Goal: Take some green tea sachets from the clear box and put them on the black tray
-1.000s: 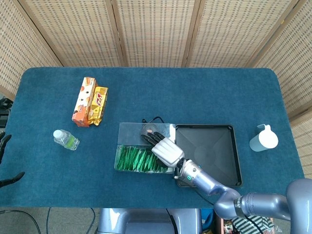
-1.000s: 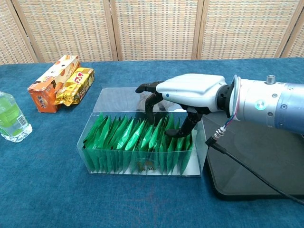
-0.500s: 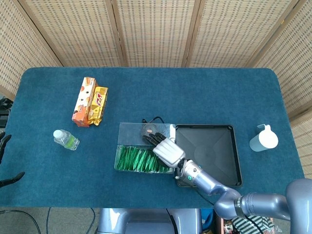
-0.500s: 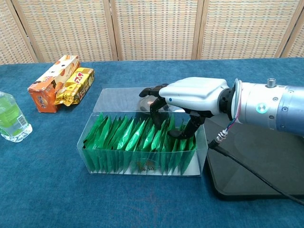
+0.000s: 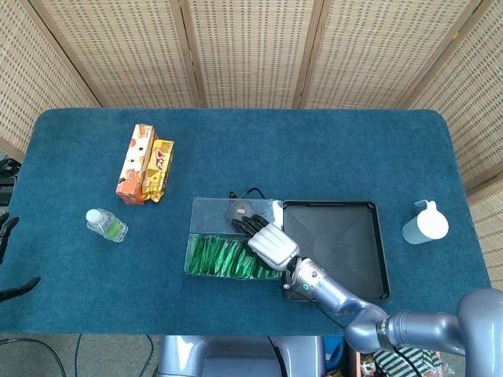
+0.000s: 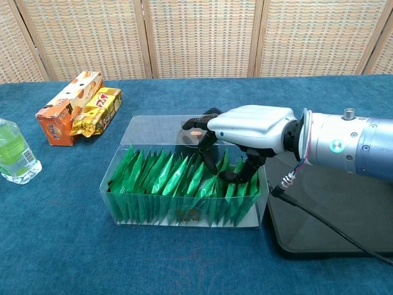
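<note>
The clear box [image 6: 123, 203] [image 5: 196, 206] holds a row of upright green tea sachets [image 6: 166, 178] [image 5: 224, 257]. My right hand [image 6: 249, 126] [image 5: 271, 243] reaches down into the box's right end. Its dark fingers [image 6: 209, 157] and thumb are sunk among the sachets and pinch a few between them. Right of the box lies the black tray [image 6: 344, 209] [image 5: 346, 236], bare. Of my left hand [image 5: 6, 228], only dark fingers show at the left edge of the head view, spread and holding nothing.
An orange carton [image 6: 64, 107] and a yellow snack pack [image 6: 98, 112] lie at the back left. A small water bottle [image 6: 13, 153] stands at the left edge. A white cup [image 5: 424, 224] sits at the far right. A black cable [image 6: 319, 221] runs over the tray.
My right hand has sunk lower into the box and shifted slightly right. Its fingers and thumb have closed in on sachets at the right end.
</note>
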Controlling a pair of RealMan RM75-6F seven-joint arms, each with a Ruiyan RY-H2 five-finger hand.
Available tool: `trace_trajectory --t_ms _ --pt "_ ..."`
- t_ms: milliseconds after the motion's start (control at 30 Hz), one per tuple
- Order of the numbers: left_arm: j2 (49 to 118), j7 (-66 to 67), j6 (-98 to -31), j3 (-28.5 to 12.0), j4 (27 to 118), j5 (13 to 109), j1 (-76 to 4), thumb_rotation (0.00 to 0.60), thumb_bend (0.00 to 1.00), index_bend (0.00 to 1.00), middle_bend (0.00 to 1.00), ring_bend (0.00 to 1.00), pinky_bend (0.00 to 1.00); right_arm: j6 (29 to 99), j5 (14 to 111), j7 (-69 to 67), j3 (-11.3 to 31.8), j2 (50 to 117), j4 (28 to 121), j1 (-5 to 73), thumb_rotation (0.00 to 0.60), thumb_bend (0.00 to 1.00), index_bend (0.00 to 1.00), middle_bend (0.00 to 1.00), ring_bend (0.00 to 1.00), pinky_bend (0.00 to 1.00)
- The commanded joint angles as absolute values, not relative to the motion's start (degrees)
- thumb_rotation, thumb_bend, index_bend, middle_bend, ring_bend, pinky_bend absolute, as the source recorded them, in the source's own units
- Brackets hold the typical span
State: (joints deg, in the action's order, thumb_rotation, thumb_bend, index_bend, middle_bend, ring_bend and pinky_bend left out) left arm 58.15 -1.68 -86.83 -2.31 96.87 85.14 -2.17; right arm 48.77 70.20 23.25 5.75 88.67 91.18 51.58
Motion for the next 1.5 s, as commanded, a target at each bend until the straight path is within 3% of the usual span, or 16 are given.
trace_trajectory --t_ms 33,733,1267,1500 --pt "58.2 -1.7 -86.8 -2.3 96.8 85.1 -2.2 0.600 0.10 0.00 0.00 0.00 0.00 49.1 70.7 23.1 5.7 89.0 90.8 51.5 0.600 0.60 0.61 0.09 0.00 0.18" --pt "58.1 -1.7 -86.7 -2.2 96.9 85.2 -2.3 0.600 0.10 0.00 0.00 0.00 0.00 53.4 74.7 20.6 6.8 86.6 93.3 49.5 0.600 0.61 0.63 0.09 0.00 0.21" --pt "57.5 -3.0 -88.5 -1.7 97.2 87.1 -1.5 0.600 0.10 0.00 0.00 0.00 0.00 60.6 77.0 23.8 10.6 70.5 110.1 45.7 0.600 0.61 0.63 0.09 0.00 0.21" --pt "57.5 -3.0 -88.7 -1.7 97.3 87.3 -1.4 0.600 0.10 0.00 0.00 0.00 0.00 62.5 78.4 21.3 9.9 63.3 112.8 42.5 0.600 0.61 0.63 0.09 0.00 0.21"
